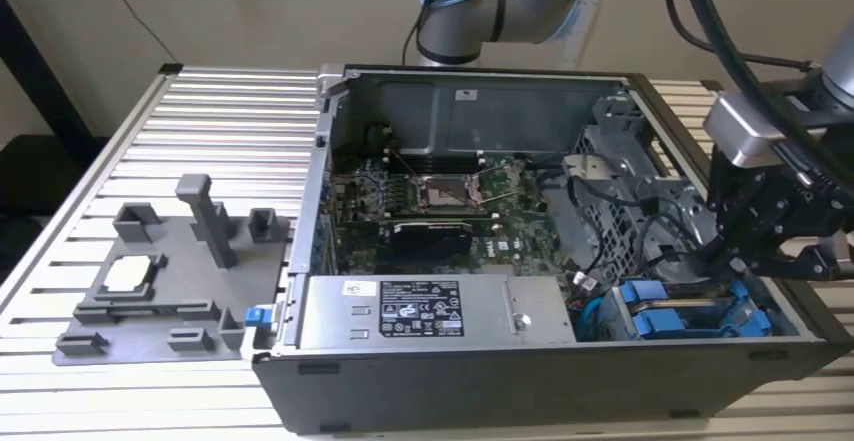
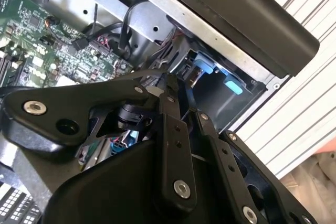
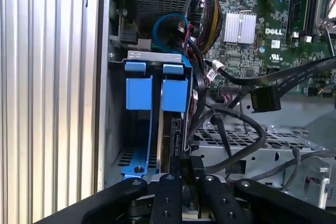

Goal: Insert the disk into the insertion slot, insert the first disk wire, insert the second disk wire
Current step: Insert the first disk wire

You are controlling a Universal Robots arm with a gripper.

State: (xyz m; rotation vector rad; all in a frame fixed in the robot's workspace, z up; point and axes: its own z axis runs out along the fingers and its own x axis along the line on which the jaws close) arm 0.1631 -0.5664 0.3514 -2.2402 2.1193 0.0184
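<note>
One grey fixture plate (image 1: 147,291) sits on the slatted table (image 1: 227,121), at the exterior view's left, well apart from the open computer case (image 1: 534,381).

Power supply (image 1: 427,311) is along the case's near edge, with the motherboard (image 1: 441,196) beyond it.

Near corner at the exterior view's right: one blue-framed drive lies in the insertion slot (image 3: 153,56). The disk (image 3: 174,93) is on the motherboard side. The space against the case wall is empty.

Gripper (image 3: 189,162) is lined up on the disk's end, opposite the blue tabs. Cannot tell whether the claw is clamped on it or free.

A black flat-cable connector (image 3: 264,99) hangs loose and unplugged on the motherboard side of the bay.

Judgement: the disk sits down in the bay, so seating is nearly or fully done. To do the step well, press straight along the frame with no twist. Keep the dark cable bundle (image 3: 202,103), just beside the frame, from getting trapped.
</note>
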